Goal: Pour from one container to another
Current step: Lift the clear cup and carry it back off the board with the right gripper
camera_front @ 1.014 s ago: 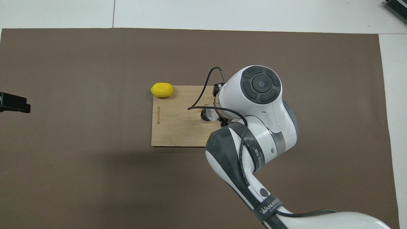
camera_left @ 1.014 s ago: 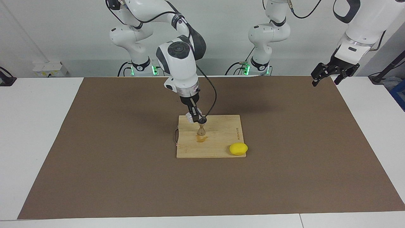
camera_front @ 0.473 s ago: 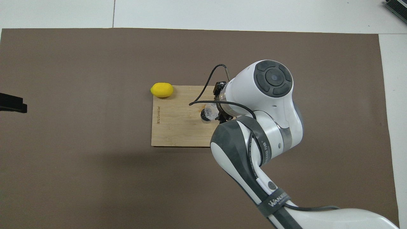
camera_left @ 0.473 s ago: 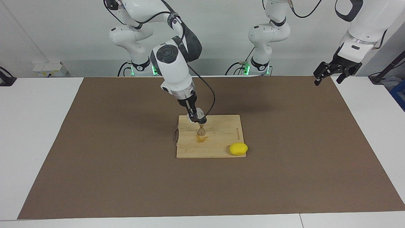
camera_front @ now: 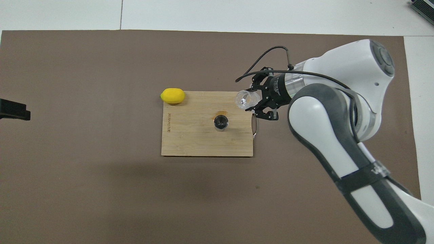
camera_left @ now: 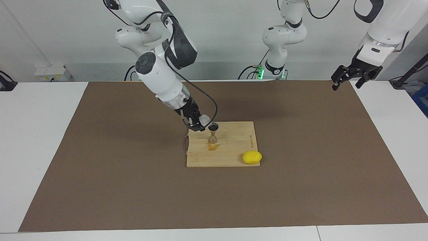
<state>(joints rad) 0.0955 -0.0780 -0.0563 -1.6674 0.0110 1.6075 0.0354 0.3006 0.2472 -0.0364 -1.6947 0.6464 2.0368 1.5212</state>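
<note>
A small metal jigger stands upright on the wooden cutting board. At its foot lies a small amber spill. My right gripper is shut on the clear glass cup. The cup is tipped on its side in the air, its mouth toward the jigger, over the board's edge at the right arm's end. My left gripper hangs open high over the mat's corner by the left arm's base; only its dark tip shows in the overhead view.
A yellow lemon lies at the board's corner farthest from the robots, toward the left arm's end. A metal loop handle is fixed to the board's edge under the right gripper. The brown mat covers the table.
The right arm swung away toward its own end of the table, carrying the tipped cup off from over the jigger, which now stands uncovered. The left arm barely moved.
</note>
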